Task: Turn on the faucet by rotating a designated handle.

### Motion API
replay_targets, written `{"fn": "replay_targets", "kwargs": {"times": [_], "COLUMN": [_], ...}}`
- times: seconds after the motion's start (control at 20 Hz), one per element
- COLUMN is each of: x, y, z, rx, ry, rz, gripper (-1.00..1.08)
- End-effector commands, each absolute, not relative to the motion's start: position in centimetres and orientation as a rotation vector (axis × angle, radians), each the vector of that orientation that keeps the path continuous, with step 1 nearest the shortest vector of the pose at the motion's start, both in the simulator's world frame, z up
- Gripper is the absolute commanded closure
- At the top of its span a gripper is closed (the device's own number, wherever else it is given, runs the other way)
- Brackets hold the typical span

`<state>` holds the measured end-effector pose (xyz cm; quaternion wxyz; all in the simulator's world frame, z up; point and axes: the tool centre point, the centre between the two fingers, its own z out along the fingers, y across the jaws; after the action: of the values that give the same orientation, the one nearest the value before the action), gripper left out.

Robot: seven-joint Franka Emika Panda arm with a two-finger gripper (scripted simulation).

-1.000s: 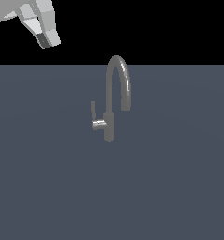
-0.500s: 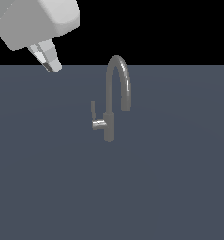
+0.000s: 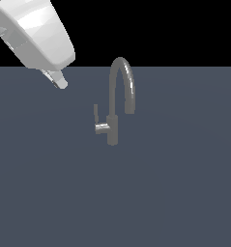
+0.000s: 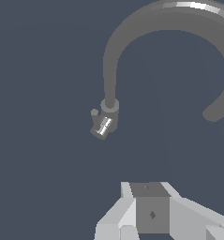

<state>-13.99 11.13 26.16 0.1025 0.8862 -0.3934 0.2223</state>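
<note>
Dark grey floor [image 3: 175,193] fills most of the scene, with black behind it far away. On the floor stands the tap [image 3: 118,103], a tall grey metal one with a big curved spout. Its little handle [image 3: 95,116] sticks out on the exterior view's left side of the tap's short body, and the thin flat lever points straight up. In the wrist view the handle [image 4: 100,123] looks like a small stub seen from above. I think the job has hardly begun: nothing is touching the handle, so reaching it, getting hold of it and turning it are all left to do. The big white arm [image 3: 32,34] hangs up high at the exterior view's far left, tilted down toward the tap but well apart from it. Only the tip of the gripper [image 3: 58,80] peeks out under the arm. It holds nothing, but I cannot tell how wide its fingers are apart.
</note>
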Motion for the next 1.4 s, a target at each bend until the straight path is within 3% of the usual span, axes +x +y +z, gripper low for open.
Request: {"fn": "replay_targets", "kwargs": {"times": [0.0, 1.35], "x": [-13.3, -7.3], "y": [11.2, 10.8], "z": [25.5, 20.4], "rx": [2.588, 2.326], "ry": [-1.196, -1.453], "rz": [0.676, 0.822], "gripper": [1.08, 1.08]}}
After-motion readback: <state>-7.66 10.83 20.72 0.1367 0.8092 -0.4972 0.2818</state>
